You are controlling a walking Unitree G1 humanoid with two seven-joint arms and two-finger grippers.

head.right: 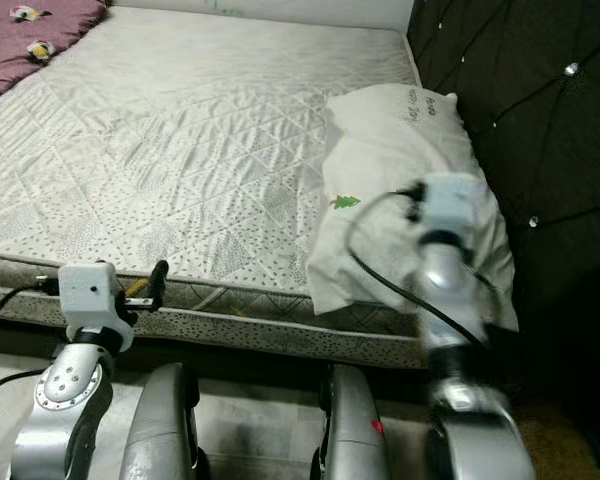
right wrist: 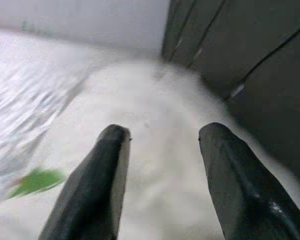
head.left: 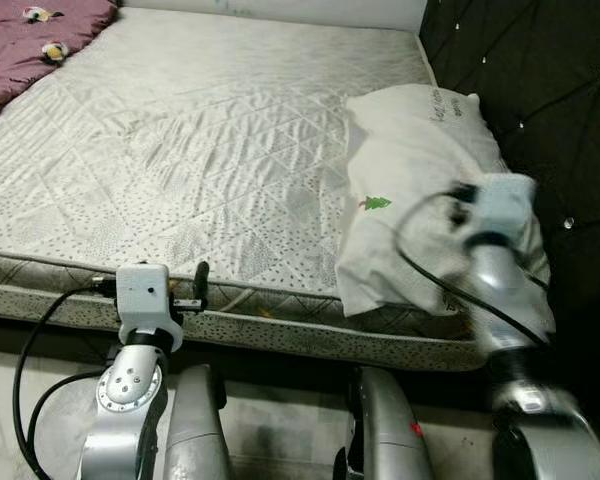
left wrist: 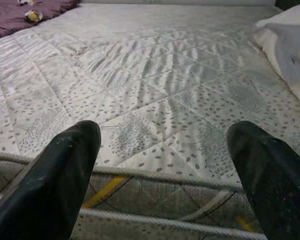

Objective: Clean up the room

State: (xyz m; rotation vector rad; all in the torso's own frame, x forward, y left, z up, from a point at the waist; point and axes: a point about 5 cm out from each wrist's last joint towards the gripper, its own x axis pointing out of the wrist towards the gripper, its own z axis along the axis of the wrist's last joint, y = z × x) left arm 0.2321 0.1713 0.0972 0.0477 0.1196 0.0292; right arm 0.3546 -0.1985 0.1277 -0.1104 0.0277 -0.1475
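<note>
A white pillow (head.left: pixel 410 180) with a small green tree mark (head.left: pixel 377 203) lies at the right side of the bare quilted mattress (head.left: pixel 200 140), against the dark headboard. My right arm is raised over the pillow's near end and looks blurred. In the right wrist view my right gripper (right wrist: pixel 162 137) is open just above the pillow (right wrist: pixel 155 105), with nothing between its fingers. My left gripper (left wrist: pixel 162 145) is open at the mattress's front edge (left wrist: pixel 155 175), also holding nothing. In the left eye view its fingers (head.left: pixel 201 278) point at that edge.
A purple blanket (head.left: pixel 30 40) with small flower shapes lies bunched at the far left corner of the bed. The dark tufted headboard (head.left: pixel 550 100) runs along the right. Pale floor (head.left: pixel 280 430) shows below the bed edge, between my legs.
</note>
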